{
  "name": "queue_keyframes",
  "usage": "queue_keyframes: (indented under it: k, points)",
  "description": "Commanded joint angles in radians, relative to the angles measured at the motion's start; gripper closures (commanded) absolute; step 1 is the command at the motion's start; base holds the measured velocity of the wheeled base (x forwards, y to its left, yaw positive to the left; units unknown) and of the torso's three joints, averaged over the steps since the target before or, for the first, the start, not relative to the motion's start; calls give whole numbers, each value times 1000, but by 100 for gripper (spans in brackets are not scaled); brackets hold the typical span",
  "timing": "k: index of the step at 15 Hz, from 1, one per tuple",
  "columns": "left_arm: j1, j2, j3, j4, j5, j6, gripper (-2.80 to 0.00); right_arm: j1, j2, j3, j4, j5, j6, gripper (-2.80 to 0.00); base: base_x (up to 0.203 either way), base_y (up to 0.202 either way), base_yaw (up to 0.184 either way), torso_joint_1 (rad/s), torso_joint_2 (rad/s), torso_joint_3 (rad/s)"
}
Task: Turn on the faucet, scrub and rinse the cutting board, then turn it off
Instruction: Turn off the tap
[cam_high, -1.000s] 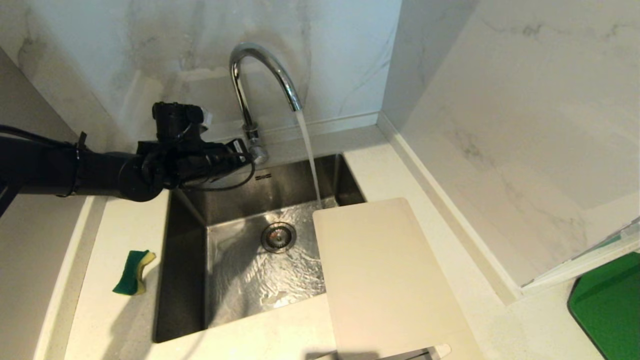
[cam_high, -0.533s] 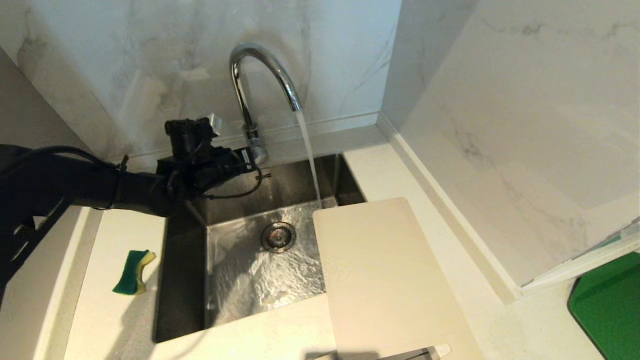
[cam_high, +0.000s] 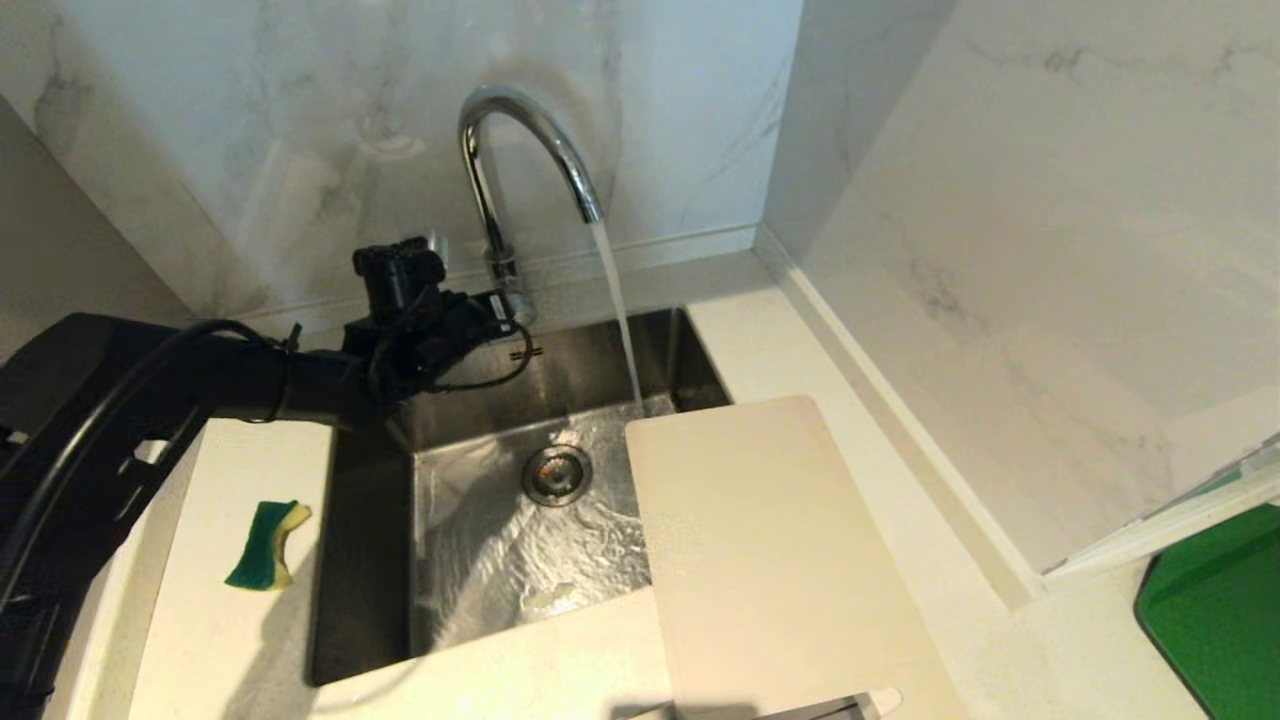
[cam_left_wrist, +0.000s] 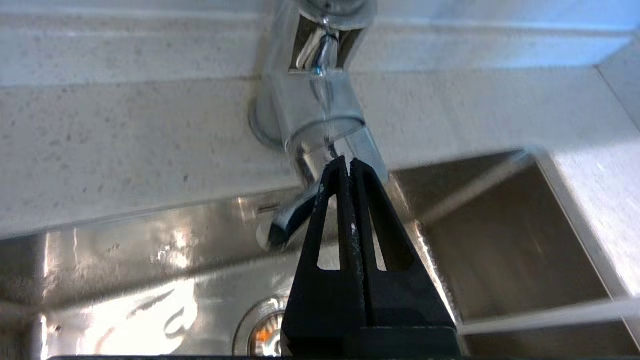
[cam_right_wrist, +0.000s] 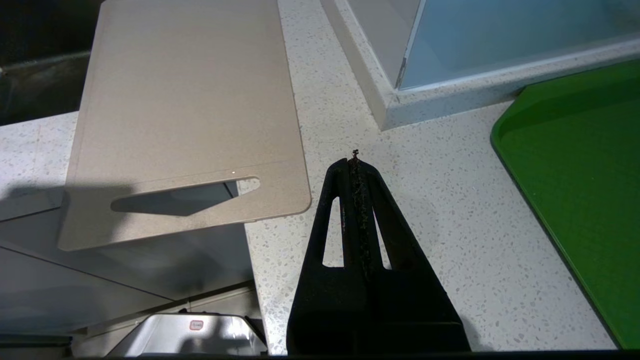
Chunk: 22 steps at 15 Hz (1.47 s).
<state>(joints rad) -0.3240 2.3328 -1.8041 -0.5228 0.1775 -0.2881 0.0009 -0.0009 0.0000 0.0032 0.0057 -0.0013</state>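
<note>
The chrome faucet (cam_high: 520, 150) stands behind the sink and water pours from its spout into the basin. My left gripper (cam_high: 500, 308) is shut and empty, its tips right at the faucet's base (cam_left_wrist: 320, 110), beside the small side lever (cam_left_wrist: 289, 220); in the left wrist view the left gripper (cam_left_wrist: 348, 162) shows both fingers pressed together. The cream cutting board (cam_high: 770, 550) lies flat over the sink's right side and the counter. My right gripper (cam_right_wrist: 354, 162) is shut and empty above the counter, beside the cutting board's (cam_right_wrist: 185, 110) slotted end.
A green-yellow sponge (cam_high: 265, 545) lies on the counter left of the steel sink (cam_high: 370, 560). Water swirls round the drain (cam_high: 556, 473). A green tray (cam_high: 1220, 610) sits at the far right, below a marble wall corner (cam_high: 800, 300).
My left arm has sunk and swung in toward the sink, with its upper part now in view at the left. The gripper's tips stay at the faucet's base. Water runs throughout.
</note>
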Motion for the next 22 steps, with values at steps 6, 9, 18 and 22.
queue_keyframes:
  k: [6, 9, 18, 22]
  points:
    - [41, 71, -103, 20, 11, -3, 0, -1, 1, 1, 0, 0, 0, 0, 0, 0, 0, 0, 0, 0]
    - [70, 83, -137, 38, 9, -3, 0, 1, 1, 0, 0, 0, 0, 0, 0, 0, 0, 0, 0, 0]
    - [88, 82, -138, 38, 5, -5, 0, 1, 1, 0, 0, 0, 0, 0, 0, 0, 0, 0, 0, 0]
    - [74, 26, -92, 65, 10, -9, 0, 1, 1, 0, 0, 0, 0, 0, 0, 0, 0, 0, 0, 0]
